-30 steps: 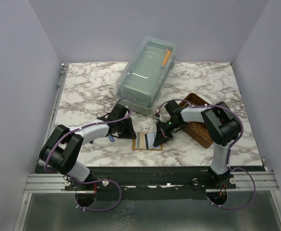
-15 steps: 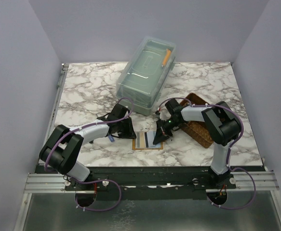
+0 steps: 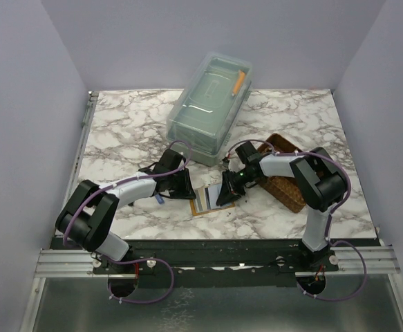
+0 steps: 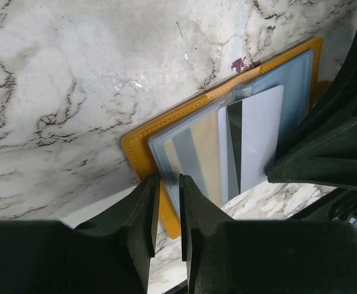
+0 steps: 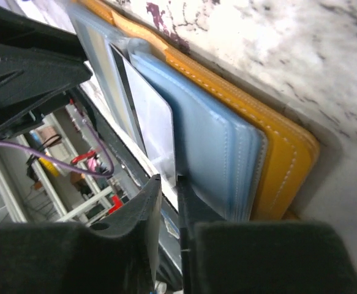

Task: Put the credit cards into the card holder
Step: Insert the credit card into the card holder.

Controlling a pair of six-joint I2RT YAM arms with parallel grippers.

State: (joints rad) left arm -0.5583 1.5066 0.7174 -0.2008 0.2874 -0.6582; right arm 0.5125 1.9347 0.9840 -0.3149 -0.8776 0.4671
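**Figure: the two arms, seen from above and from the wrists.** We see the left arm (image 3: 135,185) and the right arm (image 3: 280,164) built alike, with pale grey-white link shells set between bulky black joint housings. A thin purple cable (image 5: 43,149) trails along each arm and loops below its base. We note matte black, angular, wedge-shaped fingers on the left end effector (image 4: 166,184) and the right end effector (image 5: 168,184).

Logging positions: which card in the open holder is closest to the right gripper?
The pale white card, edged by a black stripe; the tan card lies farther off.
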